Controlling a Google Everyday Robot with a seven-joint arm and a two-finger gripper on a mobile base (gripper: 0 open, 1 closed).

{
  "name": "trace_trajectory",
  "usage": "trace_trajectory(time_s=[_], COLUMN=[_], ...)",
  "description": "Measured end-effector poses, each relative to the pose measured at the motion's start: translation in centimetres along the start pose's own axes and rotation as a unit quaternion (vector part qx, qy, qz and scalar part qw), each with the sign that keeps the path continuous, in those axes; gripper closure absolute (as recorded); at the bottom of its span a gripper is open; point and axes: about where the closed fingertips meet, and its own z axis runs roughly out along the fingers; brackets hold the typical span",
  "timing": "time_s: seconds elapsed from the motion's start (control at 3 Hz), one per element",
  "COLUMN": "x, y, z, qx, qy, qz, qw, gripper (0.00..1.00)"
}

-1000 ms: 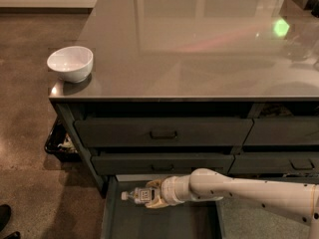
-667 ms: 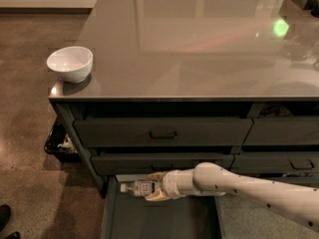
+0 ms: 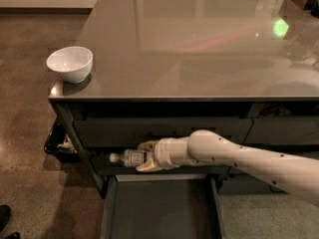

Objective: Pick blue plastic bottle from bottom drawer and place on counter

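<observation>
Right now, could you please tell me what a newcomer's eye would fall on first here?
The white arm reaches in from the right, its pincer shut on a small bottle above the open bottom drawer. A white bowl sits near the left front corner of the counter.

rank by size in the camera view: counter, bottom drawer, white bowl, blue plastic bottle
1. counter
2. bottom drawer, partly out of frame
3. white bowl
4. blue plastic bottle, partly hidden by the pincer gripping it above the drawer
</observation>
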Motion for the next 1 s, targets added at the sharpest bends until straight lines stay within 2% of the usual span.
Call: trace_trajectory(time_s=[0.33,0.67,1.0], x=[-1.1,-1.1,-2.3], y=[-0.9,-0.9,-0.8], z=[-1.0,-1.0,-4.1], qx=[0.007,0.007,0.024], qy=[0.006,0.006,0.026], qz=[-0.014,-0.014,-0.008], qw=[0.9999,0.9999,0.9993], gripper=[1.00,1.00,1.00])
